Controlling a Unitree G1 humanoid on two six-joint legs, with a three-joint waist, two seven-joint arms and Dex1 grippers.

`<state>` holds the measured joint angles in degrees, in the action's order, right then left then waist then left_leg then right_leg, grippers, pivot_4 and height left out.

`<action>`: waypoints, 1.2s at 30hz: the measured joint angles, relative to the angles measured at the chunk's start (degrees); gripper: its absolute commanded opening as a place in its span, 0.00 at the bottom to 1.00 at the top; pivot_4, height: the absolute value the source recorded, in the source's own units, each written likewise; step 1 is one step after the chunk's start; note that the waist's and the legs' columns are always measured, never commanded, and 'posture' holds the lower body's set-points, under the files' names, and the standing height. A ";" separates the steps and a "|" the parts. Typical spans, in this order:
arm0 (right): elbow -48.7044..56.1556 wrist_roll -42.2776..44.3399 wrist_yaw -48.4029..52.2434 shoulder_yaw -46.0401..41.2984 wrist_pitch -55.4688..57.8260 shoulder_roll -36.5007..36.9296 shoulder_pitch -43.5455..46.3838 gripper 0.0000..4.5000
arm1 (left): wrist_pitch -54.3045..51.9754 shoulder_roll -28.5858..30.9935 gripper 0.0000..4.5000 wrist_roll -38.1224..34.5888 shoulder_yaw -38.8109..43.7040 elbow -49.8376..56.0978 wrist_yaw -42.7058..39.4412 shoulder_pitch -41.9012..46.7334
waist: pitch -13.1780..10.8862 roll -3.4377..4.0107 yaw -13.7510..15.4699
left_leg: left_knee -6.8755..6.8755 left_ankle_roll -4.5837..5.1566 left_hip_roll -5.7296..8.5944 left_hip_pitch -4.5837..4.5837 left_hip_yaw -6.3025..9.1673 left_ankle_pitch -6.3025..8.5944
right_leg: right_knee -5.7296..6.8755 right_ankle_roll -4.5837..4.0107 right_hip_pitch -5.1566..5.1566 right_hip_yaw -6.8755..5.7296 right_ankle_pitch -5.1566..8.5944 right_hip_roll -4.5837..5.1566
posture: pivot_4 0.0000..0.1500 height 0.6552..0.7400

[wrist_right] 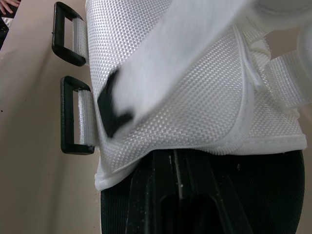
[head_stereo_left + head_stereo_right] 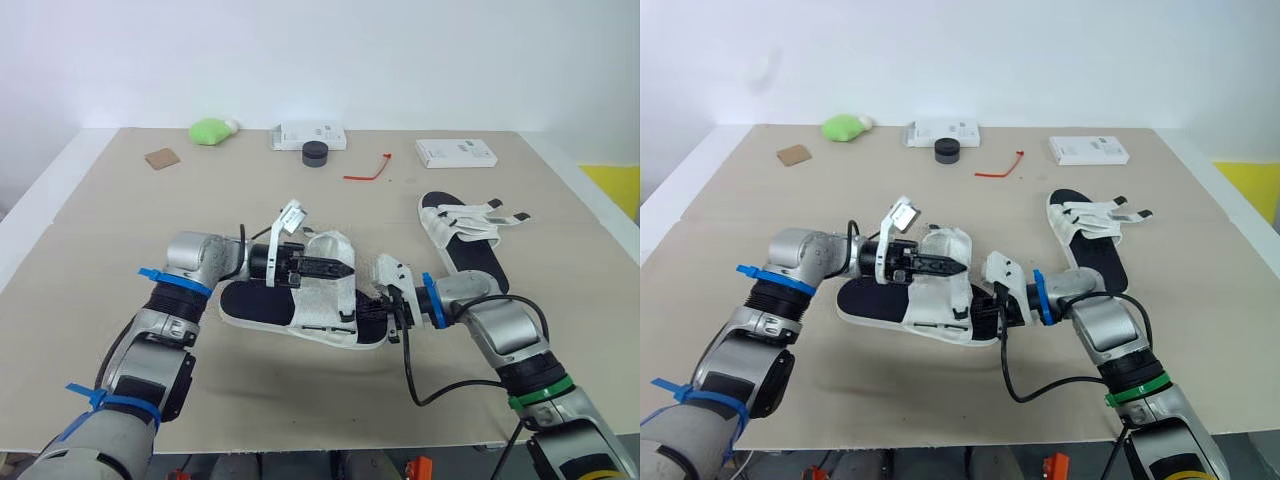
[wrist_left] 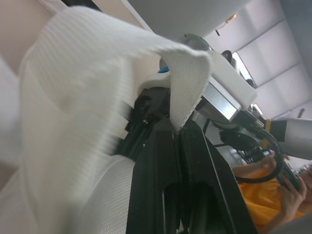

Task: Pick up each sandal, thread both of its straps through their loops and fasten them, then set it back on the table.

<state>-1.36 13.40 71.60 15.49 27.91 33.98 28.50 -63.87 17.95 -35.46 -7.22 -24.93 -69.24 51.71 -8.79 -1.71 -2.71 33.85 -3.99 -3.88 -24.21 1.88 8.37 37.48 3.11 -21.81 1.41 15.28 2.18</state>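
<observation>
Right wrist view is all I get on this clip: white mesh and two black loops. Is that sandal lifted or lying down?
Observer: Lying down; the near sandal rests on the table.
Operator: Is the left arm helping?
Observer: Yes, the left gripper is shut on its white upper.
Operator: The second sandal?
Observer: The far sandal lies beyond the right gripper, straps loose.

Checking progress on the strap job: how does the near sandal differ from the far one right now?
The near sandal has the left gripper pinching its mesh flap and the right gripper at its edge; the far sandal lies untouched. The near sandal lies crosswise, the far sandal lengthwise. Both have white mesh uppers, black footbeds and unfastened straps.
</observation>
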 measured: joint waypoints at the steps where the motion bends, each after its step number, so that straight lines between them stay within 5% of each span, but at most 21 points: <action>1: 0.00 0.00 -0.03 -0.01 0.00 0.01 -0.02 0.00 | -0.06 0.36 0.00 0.00 -0.03 0.01 -0.13 -0.20 | 0.00 0.00 0.00 | 0.00 0.00 0.00 0.00 -0.02 0.00 | 0.00 0.01 0.00 0.01 -0.01 0.01 | 1.00 1.00; 19: 0.09 0.00 0.06 0.02 0.00 0.08 -0.20 0.00 | -8.38 7.46 0.00 -2.43 -1.66 -0.58 -7.40 0.52 | 0.00 0.00 0.02 | 0.00 0.00 0.00 -0.02 -0.02 0.00 | 0.01 -0.02 -0.03 0.01 0.01 0.00 | 1.00 1.00; 36: 0.30 0.00 -0.01 -0.04 0.08 0.18 -0.46 0.00 | -7.10 6.30 0.00 -2.18 -1.41 -4.91 -6.08 2.38 | 0.00 0.00 0.09 | 0.01 0.01 0.00 -0.02 -0.02 0.01 | 0.01 -0.02 -0.03 0.01 0.02 0.00 | 1.00 1.00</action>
<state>-1.06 13.40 71.59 15.46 27.99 34.16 28.04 -70.96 24.25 -37.64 -8.62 -29.84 -75.32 54.10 -8.79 -1.71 -2.62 33.86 -3.99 -3.88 -24.23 1.86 8.37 37.48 3.09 -21.84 1.41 15.30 2.18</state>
